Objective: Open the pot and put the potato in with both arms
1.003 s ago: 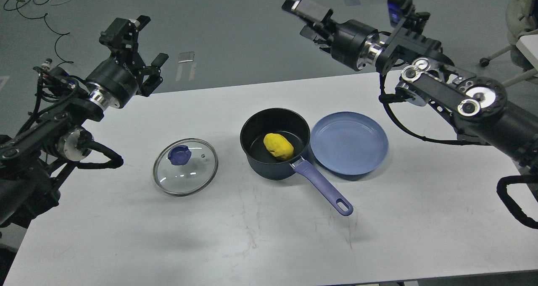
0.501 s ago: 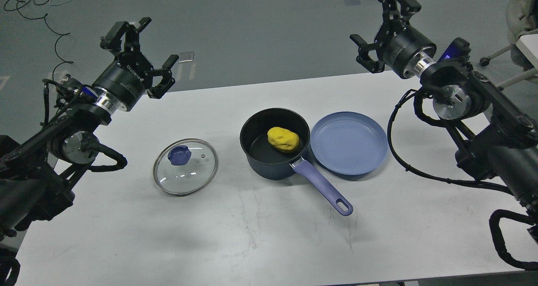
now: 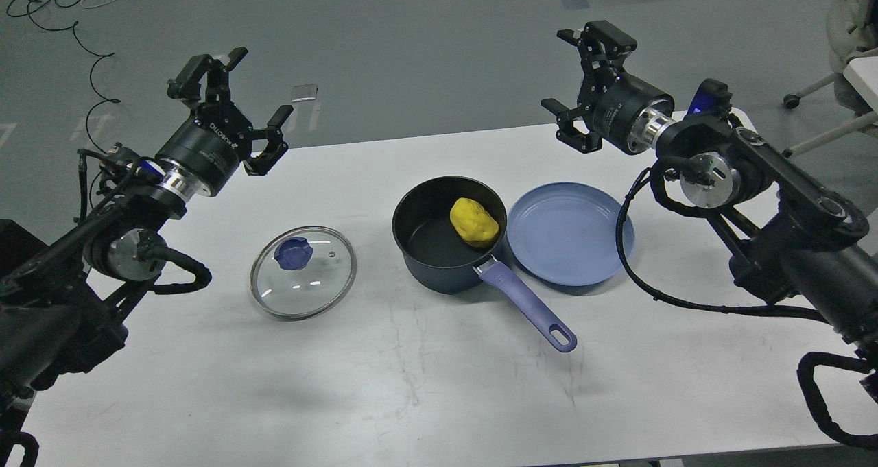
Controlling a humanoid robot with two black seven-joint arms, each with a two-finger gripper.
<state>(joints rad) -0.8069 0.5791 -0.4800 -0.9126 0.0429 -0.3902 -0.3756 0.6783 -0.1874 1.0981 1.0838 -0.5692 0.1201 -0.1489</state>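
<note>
Here, white table [image 3: 411, 385] scuffed; grey floor [image 3: 411, 42] behind, cables [image 3: 68, 1] far-left.

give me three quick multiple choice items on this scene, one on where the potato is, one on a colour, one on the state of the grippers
1. Where is the potato?
A. on the plate
B. in the pot
C. on the table

2. What colour is the pot's handle?
A. purple
B. red
C. green

3. How are the two grippers?
A. both shut on the lid
B. one holds the potato
C. both open and empty

Key: 1 B, it lies inside the pot, against the right wall. 2 A, the handle is purple. 3 C, the left gripper and the right gripper hang above the table with fingers spread, and the lid lies on the table.
</note>
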